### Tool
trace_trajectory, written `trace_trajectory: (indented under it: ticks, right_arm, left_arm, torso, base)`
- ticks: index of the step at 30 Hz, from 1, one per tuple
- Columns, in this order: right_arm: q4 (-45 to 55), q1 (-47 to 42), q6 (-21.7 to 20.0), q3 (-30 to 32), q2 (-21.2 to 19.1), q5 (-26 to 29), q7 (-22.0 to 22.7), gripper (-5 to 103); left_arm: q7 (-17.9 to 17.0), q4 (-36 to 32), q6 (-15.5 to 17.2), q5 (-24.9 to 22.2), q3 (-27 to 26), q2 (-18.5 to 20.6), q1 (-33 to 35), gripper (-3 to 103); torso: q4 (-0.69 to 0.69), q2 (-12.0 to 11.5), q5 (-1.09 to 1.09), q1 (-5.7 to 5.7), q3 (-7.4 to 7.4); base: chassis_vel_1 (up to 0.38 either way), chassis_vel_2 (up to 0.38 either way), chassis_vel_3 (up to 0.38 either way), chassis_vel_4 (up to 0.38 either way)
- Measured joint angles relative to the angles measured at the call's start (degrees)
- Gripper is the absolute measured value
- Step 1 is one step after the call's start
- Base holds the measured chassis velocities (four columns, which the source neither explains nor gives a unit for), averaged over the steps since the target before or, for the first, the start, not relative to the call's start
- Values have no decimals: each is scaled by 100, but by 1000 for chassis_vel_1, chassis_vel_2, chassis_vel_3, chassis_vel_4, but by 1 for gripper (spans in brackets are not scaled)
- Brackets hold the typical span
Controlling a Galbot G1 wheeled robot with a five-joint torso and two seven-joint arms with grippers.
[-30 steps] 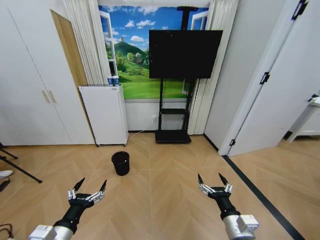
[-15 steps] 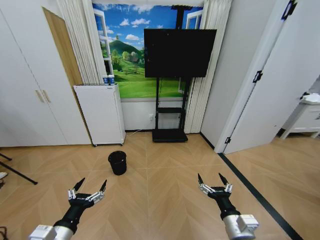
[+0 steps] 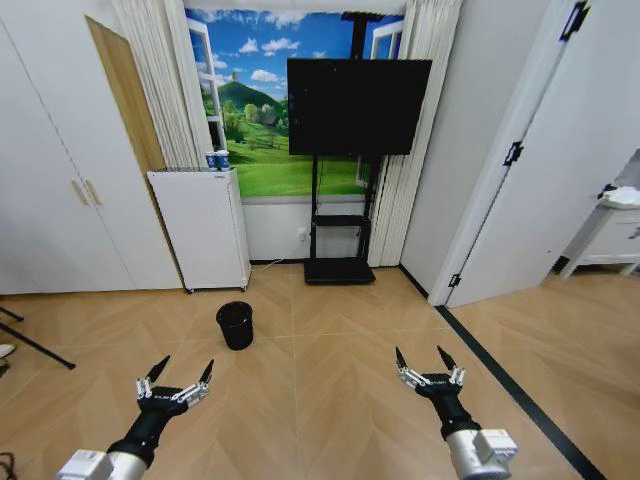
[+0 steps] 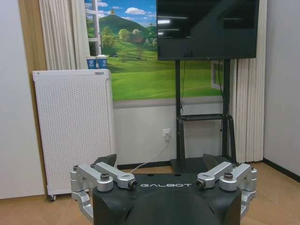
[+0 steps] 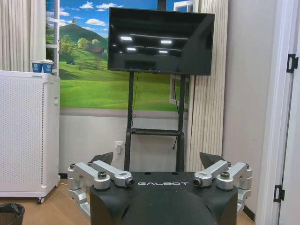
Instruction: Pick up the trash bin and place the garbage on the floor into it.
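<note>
The trash bin (image 3: 235, 325), a small black mesh basket, stands upright on the herringbone wood floor (image 3: 330, 400), ahead and a little to the left. Its rim (image 5: 9, 213) also shows at a corner of the right wrist view. My left gripper (image 3: 183, 370) is held low on the left, open and empty, well short of the bin. My right gripper (image 3: 418, 358) hangs open and empty on the right, farther from the bin. Both point forward, as the left gripper (image 4: 159, 161) and right gripper (image 5: 157, 159) also show in the wrist views. The garbage is out of view.
A white perforated air-purifier box (image 3: 205, 230) with two cups on top stands behind the bin by the wall. A TV on a black stand (image 3: 340, 270) is at the back centre. A dark floor strip (image 3: 510, 385) runs along the right wall. A tripod leg (image 3: 35, 345) lies at left.
The whole head view has shifted slightly, so the camera moved. Both arms hold the same pose and the bin has not moved on the floor.
</note>
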Motion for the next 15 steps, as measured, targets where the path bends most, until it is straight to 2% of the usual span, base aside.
trace_trajectory:
  ticks: [15]
  right_arm:
    - [0, 0, 0, 0, 0, 0, 0, 100]
  left_arm:
    - [0, 0, 0, 0, 0, 0, 0, 100]
  torso:
    - [0, 0, 0, 0, 0]
  base:
    - [0, 0, 0, 0]
